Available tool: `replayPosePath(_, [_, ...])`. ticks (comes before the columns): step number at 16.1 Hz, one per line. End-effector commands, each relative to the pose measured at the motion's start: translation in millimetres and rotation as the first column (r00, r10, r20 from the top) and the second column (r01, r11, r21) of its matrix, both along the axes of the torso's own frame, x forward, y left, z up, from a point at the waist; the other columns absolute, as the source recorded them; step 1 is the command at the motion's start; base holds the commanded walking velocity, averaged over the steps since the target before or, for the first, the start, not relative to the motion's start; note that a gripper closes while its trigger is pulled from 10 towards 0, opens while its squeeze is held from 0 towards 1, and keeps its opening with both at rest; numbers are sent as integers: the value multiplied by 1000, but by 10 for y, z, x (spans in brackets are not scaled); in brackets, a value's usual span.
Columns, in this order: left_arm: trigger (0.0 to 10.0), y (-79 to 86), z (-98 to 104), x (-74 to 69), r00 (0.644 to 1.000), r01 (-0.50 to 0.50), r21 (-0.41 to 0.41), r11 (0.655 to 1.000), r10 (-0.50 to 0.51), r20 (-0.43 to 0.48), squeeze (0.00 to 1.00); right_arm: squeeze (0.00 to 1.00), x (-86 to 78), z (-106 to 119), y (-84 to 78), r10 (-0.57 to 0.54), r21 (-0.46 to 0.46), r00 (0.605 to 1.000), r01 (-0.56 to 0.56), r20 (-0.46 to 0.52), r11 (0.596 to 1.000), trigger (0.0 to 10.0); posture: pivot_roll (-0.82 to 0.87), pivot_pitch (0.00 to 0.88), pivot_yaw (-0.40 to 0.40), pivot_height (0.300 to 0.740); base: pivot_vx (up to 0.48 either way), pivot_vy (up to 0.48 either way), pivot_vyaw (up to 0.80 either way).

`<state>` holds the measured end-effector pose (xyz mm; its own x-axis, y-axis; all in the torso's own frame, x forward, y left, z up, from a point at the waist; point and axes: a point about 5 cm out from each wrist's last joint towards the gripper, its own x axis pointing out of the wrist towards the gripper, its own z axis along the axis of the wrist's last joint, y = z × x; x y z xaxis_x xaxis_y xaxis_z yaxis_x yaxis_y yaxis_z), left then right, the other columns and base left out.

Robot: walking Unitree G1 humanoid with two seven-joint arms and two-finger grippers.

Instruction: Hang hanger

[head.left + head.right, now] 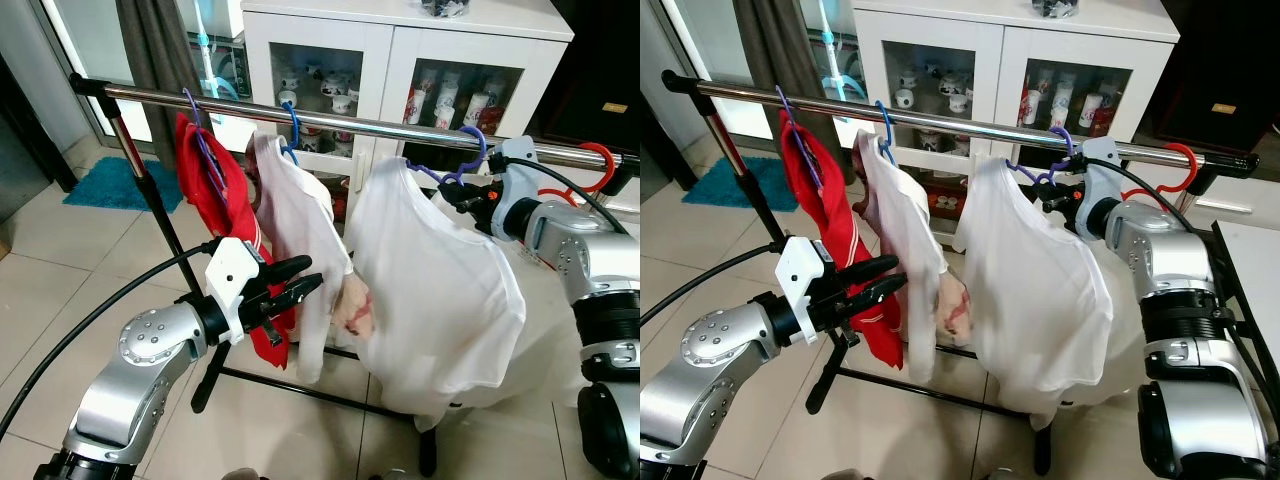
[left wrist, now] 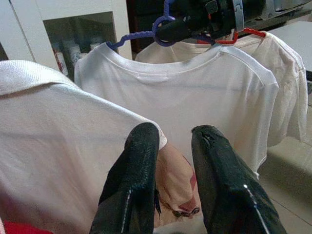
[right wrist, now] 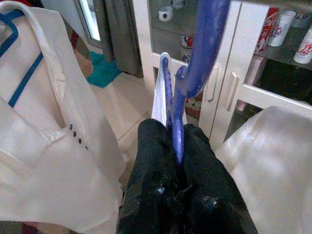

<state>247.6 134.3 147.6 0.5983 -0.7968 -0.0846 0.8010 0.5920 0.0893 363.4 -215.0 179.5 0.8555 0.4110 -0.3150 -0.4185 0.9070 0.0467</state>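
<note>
White glass-fronted cabinets [image 1: 400, 60] stand behind a steel clothes rail [image 1: 330, 120]. The purple hanger [image 3: 175, 107], carrying a white shirt [image 1: 430, 280], is clamped between the fingers of the right gripper [image 3: 178, 161], its hook [image 1: 478, 140] just above them at the rail. Seating appears under way; a downward settle, then release, is called for. The left gripper [image 2: 170, 170] is held narrowly parted, empty, beside the hanging shirts.

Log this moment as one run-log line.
step: hanging | right gripper: shut on purple hanger at rail | white shirt: on hanger | left gripper: open, by hung clothes
</note>
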Motion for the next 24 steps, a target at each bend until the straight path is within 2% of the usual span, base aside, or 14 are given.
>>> replayPosePath(1, [10000,-29,14,-8,1000,20,1,1000,-20,3,0,0,-11,95,-15,-2,29,999,0,48,1000,0,-4,42,17,740,0,0,0])
replayPosePath(4, [10000,-26,14,-10,1000,20,1,1000,-20,3,0,0,-32,115,28,-15,41,996,12,87,999,0,-4,42,17,740,0,0,0])
replayPosePath(7, [10000,-28,12,-3,1000,22,0,1000,-22,3,0,0,-10,81,-3,-109,7,988,109,105,994,0,-7,41,19,740,0,0,0])
replayPosePath(12, [10000,-37,-10,-8,1000,10,3,1000,-10,-4,0,0,-60,113,18,-118,37,987,115,109,993,0,-13,45,17,740,0,0,0])
replayPosePath(15, [10000,-53,-32,-35,1000,-9,-2,1000,9,0,0,0,-139,218,35,-130,45,972,123,196,991,0,-18,49,15,740,0,0,0])
replayPosePath(17, [10000,-50,-35,-41,1000,-10,-4,1000,10,-2,0,0,-210,292,57,-139,60,965,128,224,990,0,-21,50,22,740,0,0,0])
replayPosePath(21, [10000,-45,-48,-46,1000,-21,-5,1000,21,-5,0,0,-370,272,97,-177,38,949,173,260,984,0,-22,49,24,740,0,0,0])
replayPosePath(22, [10000,-27,-59,-42,999,-45,-2,999,45,-2,0,0,-449,204,132,-181,46,956,175,232,983,0,-22,48,22,740,0,0,0])
replayPosePath(23, [10000,34,-109,-5,991,-133,14,991,133,-8,0,0,-605,19,232,-144,47,976,138,163,989,0,-23,51,19,740,0,0,0])
replayPosePath(24, [10000,74,-147,18,983,-183,34,982,184,-13,0,0,-685,-83,272,-129,41,983,125,134,991,0,-23,54,14,740,0,0,0])
